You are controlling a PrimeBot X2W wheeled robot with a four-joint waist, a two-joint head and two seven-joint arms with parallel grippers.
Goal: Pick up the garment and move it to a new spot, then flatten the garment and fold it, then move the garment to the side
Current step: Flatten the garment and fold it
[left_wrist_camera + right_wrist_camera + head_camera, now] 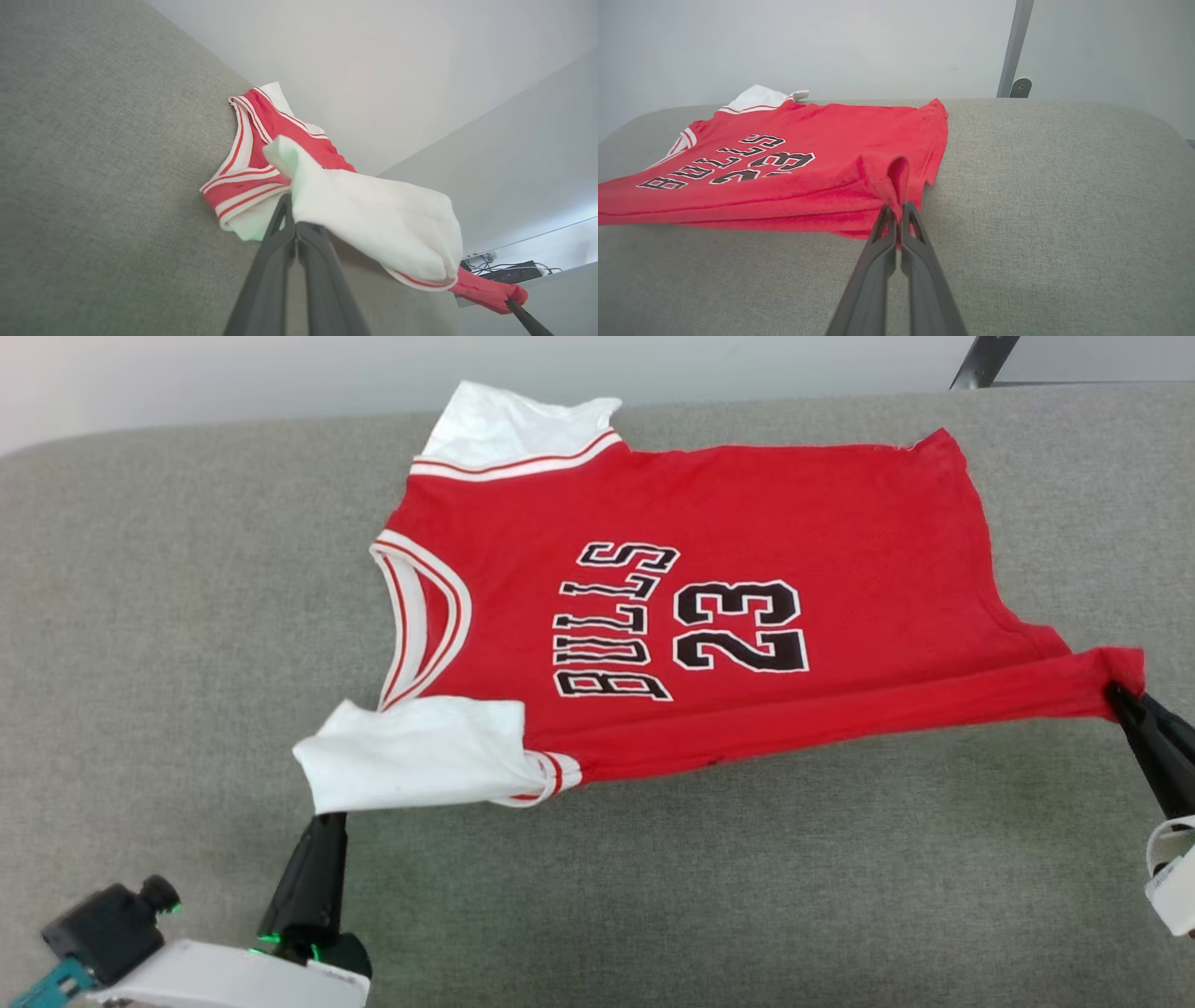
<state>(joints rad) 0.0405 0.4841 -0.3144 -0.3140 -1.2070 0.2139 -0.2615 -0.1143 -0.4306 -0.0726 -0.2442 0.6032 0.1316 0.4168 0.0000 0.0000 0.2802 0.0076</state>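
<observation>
The garment (728, 513) is a red shirt with white sleeves, printed "BULLS 23", spread face up across the grey cushion (140, 616). Its near edge is lifted and stretched between my two grippers. My left gripper (329, 818) is shut on the near white sleeve (373, 219); the fingertips sit under the cloth. My right gripper (1117, 693) is shut on the near hem corner (896, 186), which bunches up at the fingertips. The far sleeve (509, 425) and far hem corner (938, 443) lie flat on the cushion. In the left wrist view the right gripper's dark tip (511, 304) pinches the red corner.
The grey cushion stretches wide to the left, right and front of the shirt, with a rounded back edge against a pale wall (280, 373). A metal post (1014, 46) stands behind the cushion at the back right. Cables and a dark box (504, 269) lie beyond the cushion.
</observation>
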